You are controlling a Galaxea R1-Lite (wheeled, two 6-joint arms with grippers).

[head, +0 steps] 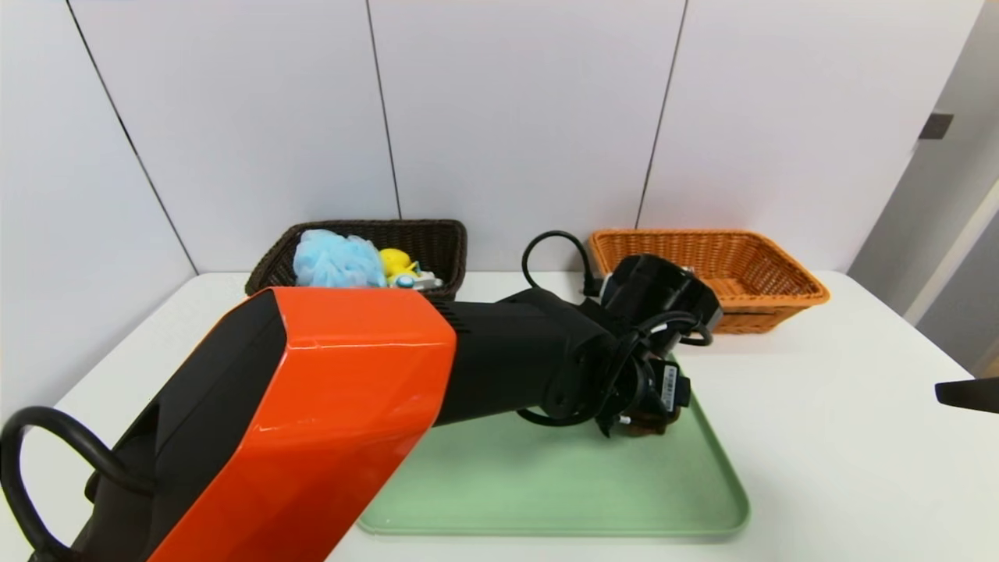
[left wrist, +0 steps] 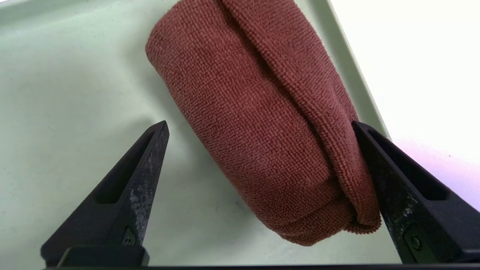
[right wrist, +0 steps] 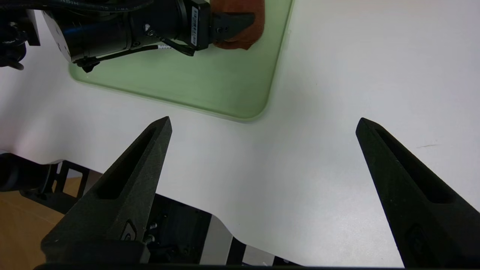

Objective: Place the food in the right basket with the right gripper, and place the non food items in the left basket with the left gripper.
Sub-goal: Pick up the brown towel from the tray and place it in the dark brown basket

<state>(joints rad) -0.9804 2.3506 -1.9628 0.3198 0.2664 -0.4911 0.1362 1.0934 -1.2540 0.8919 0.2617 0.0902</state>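
My left end effector [left wrist: 260,127] is spread wide, low over the right part of the pale green rectangular tray [head: 593,499], near its right rim. One of my fingertips touches the folded reddish-brown terry cloth [left wrist: 262,123], which lies on the tray between my fingers; my other fingertip stands apart from it, so I am not pinching it. My left arm, orange and black, reaches across the tray from the near left. My right end effector [right wrist: 264,125] is spread too, holding nothing, above the white tabletop [head: 843,406] to the right of the tray. At the far left stands the dark brown woven basket [head: 429,234], with a light blue mesh bath puff [head: 335,259] and a small yellow toy [head: 396,261] inside. The orange-brown woven basket [head: 761,300] stands at the far right.
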